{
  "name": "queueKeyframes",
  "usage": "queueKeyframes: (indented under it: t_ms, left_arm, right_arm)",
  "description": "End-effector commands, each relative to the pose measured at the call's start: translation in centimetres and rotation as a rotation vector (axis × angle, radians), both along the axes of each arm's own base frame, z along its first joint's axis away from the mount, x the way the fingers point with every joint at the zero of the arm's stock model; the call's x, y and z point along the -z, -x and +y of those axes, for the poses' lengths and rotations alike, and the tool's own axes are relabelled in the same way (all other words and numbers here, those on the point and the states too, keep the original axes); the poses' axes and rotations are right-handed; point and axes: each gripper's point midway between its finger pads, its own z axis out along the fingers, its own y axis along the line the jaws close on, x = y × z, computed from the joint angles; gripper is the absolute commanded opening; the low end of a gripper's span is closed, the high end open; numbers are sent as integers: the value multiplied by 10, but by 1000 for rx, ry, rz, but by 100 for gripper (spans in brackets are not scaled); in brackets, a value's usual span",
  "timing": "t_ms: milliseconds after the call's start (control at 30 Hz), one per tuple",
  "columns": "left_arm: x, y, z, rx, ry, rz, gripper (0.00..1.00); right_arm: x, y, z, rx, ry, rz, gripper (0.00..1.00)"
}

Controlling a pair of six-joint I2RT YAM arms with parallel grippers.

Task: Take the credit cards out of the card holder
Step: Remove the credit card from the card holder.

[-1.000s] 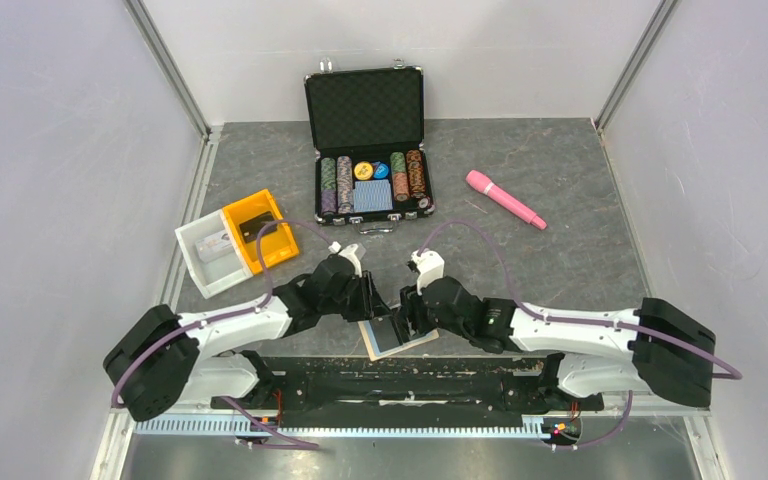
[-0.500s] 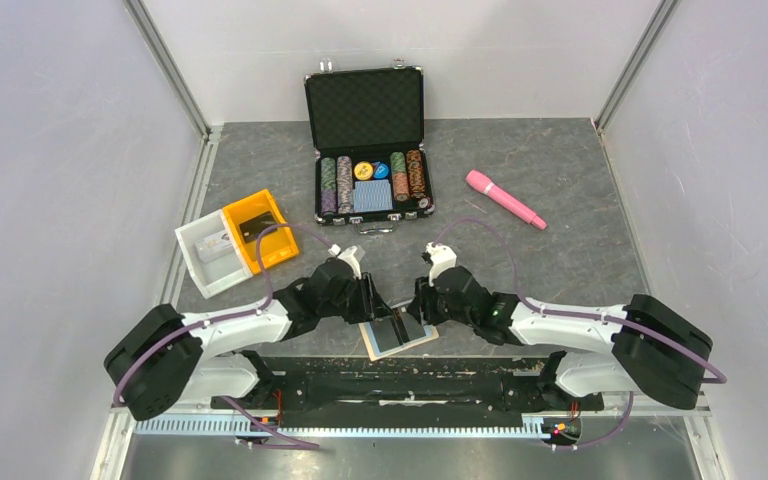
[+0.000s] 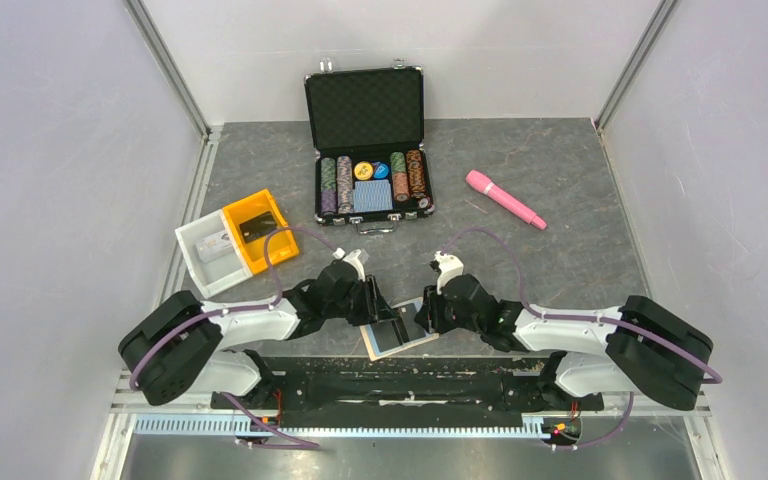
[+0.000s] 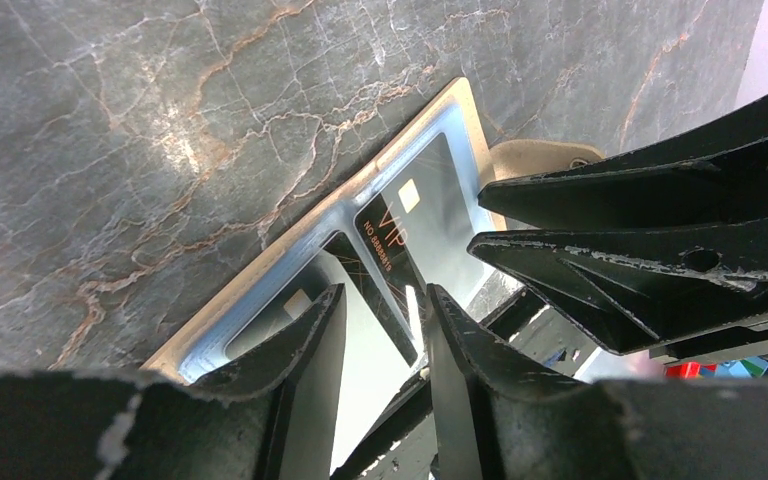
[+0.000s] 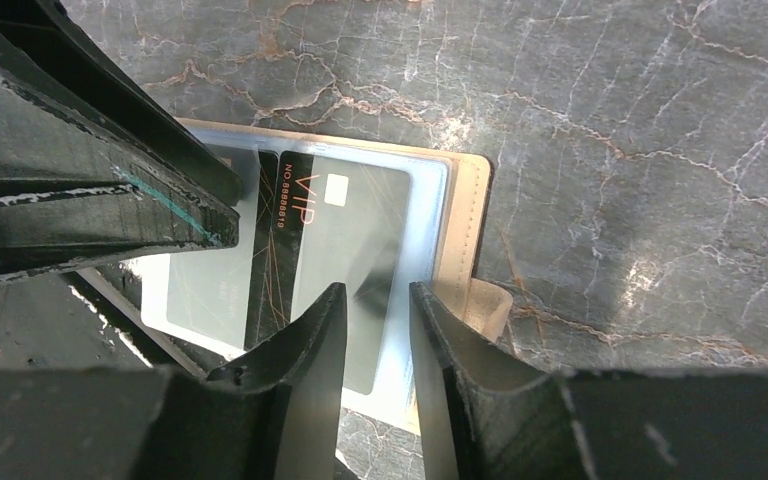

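Tan leather card holder (image 3: 396, 342) lies open; its black VIP card (image 5: 345, 215) is not out yet. Left hand (image 4: 385, 295) and right hand (image 5: 376, 292) are a little open, empty.

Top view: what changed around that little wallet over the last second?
The right gripper drew back to the right, off the middle of the open card holder, while the left gripper barely moved. Nothing was visibly grasped or released. The card holder, chip case and pink pen stayed put.
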Motion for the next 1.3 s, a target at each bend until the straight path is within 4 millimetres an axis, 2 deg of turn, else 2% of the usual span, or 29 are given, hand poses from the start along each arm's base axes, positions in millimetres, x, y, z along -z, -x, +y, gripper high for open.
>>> queueKeyframes:
  t_ms: [0,500,700,967,1100,1267]
  left_arm:
    - [-5,-1,-13,2,60,-5,42]
    - [5,5,-20,17,73,4,41]
    - [7,9,-23,19,89,11,40]
    - [-8,9,-32,1,169,3,38]
    - [-7,8,-30,-12,156,4,38]
    - [1,7,-19,-39,91,16,38]
  right_arm:
    - [7,4,-2,0,-27,19,31]
    - [10,6,-8,17,-37,34,22]
    - [10,6,-9,23,-39,37,22]
    - [13,9,-9,26,-50,53,19]
    - [5,8,-4,17,-72,49,17]
    - [-18,0,4,18,-105,10,19]
